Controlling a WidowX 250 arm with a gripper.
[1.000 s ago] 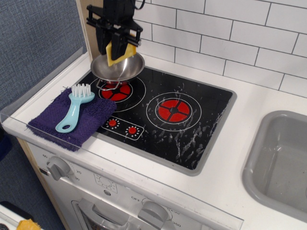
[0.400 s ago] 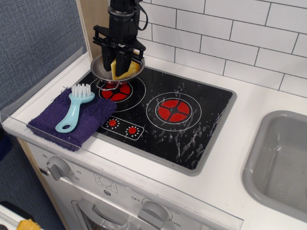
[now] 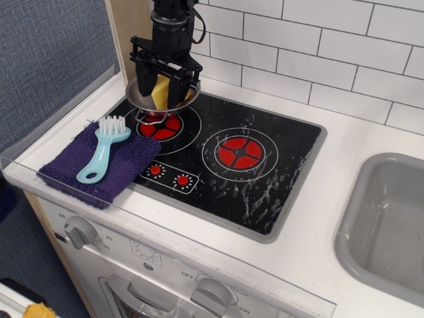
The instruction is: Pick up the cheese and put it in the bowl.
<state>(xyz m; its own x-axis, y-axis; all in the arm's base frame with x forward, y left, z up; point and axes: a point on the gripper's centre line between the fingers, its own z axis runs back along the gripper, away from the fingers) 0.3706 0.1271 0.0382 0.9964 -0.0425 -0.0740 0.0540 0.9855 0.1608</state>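
The steel bowl [image 3: 140,98] stands on the back left burner of the black cooktop [image 3: 265,165]. The yellow-orange cheese [image 3: 161,89] rests inside the bowl, partly hidden by the fingers. My black gripper [image 3: 161,85] hangs straight down over the bowl, its fingertips low inside the rim. The jaws stand apart on either side of the cheese, so the gripper is open and no longer squeezes it.
A light blue dish brush [image 3: 103,149] lies on a purple cloth [image 3: 83,169] at the front left. A grey sink basin [image 3: 387,218] is at the right. The tiled wall [image 3: 318,46] rises close behind the bowl.
The gripper came down with the cheese into the bowl. Its jaws have since spread apart and the cheese now sits lower in the bowl.
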